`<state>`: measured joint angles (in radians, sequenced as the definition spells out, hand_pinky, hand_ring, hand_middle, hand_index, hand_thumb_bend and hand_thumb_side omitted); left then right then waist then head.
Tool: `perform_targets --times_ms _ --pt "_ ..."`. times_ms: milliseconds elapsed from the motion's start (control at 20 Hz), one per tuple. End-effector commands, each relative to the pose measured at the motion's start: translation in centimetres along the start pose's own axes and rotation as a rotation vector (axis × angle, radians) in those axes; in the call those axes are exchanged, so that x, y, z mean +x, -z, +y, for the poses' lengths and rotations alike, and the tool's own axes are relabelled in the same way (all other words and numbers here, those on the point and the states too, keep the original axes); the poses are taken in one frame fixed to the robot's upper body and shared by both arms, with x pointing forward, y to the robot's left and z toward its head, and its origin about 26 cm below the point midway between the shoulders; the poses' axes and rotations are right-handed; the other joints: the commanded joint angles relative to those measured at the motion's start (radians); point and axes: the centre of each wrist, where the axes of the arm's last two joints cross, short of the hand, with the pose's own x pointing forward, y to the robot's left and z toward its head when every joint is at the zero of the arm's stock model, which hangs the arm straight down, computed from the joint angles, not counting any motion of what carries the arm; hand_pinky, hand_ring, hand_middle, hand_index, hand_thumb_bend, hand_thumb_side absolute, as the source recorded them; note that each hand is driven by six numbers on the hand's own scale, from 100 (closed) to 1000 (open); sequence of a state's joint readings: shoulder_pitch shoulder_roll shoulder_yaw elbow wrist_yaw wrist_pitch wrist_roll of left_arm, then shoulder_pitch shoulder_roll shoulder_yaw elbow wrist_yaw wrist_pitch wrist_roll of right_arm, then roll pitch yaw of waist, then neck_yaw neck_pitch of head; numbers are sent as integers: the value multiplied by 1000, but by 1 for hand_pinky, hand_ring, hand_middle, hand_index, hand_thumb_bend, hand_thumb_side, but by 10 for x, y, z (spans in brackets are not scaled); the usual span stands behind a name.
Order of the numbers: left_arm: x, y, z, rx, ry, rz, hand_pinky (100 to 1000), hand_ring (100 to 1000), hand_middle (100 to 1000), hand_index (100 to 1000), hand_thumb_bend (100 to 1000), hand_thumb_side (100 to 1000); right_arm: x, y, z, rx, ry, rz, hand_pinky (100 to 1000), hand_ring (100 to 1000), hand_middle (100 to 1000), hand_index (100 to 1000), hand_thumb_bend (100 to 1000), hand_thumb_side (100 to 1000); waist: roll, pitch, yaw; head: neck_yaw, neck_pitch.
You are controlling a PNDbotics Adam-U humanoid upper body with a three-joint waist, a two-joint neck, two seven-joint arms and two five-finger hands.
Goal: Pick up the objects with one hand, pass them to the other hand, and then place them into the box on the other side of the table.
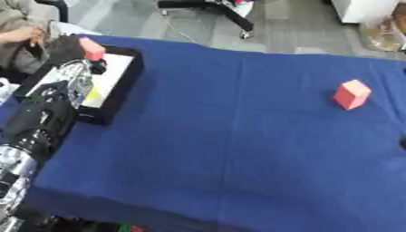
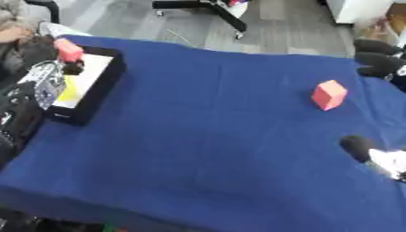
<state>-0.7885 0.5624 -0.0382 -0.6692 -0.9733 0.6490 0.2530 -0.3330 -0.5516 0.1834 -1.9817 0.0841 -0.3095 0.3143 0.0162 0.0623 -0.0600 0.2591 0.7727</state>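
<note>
table: blue cloth [image 1: 230, 136] covers the whole top, lies askew in both views.
box: black-walled tray [image 1: 127, 79] with a pale floor, at the table's far left edge; a yellow patch shows on the floor inside.
left arm: comes in from the lower left, black with silver joints, reaches up over the box.
left hand: [image 1: 89, 67] sits above the box's far end, fingers curled round a red block [image 1: 90, 48]. Clamped on it, block pokes up out of the top of the hand.
held block vs box: over the box's far end; it hangs above the floor.
second block: red block on the table [image 2: 328, 94], right half of the cloth, lying flat on a face, a corner toward the camera, one lighter face up. Nothing touches it.
second block vs left hand: well apart, almost the full table width between them.
second block vs right hand: right hand [image 2: 366, 152] shows at the right edge in both views, barely in the left eye, nearer the robot than the block, apart from it. A dark rounded tip and a pale blurred part show, with its other dark fingers farther up the edge; the hand is open.
far right edge: dark rounded shapes [image 2: 377, 56] beyond the block in the right eye view, the right hand's other fingers.
background: grey floor, chair base at top.
</note>
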Motion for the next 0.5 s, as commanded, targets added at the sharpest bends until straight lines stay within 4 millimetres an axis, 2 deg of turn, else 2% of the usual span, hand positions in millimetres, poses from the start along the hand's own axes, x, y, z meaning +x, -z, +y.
perform_targets --times_ms 50,350,500 --pt "-6 15 25 78 -10 27 919 859 922 1000 826 853 5 1 -5 4 -22 -14 899 1000 983 934 443 494 1 -19 1 -6 -3" --pt "-8 16 39 170 -102 23 940 883 964 1000 809 879 4 -2 -8 -3 -32 7 897 1000 982 933 445 493 4 -21 4 -20 -3" --pt "-6 12 47 178 -175 -6 945 875 953 1000 747 874 4 -5 -15 -10 -55 36 895 1000 982 934 447 491 7 -20 8 -43 -3"
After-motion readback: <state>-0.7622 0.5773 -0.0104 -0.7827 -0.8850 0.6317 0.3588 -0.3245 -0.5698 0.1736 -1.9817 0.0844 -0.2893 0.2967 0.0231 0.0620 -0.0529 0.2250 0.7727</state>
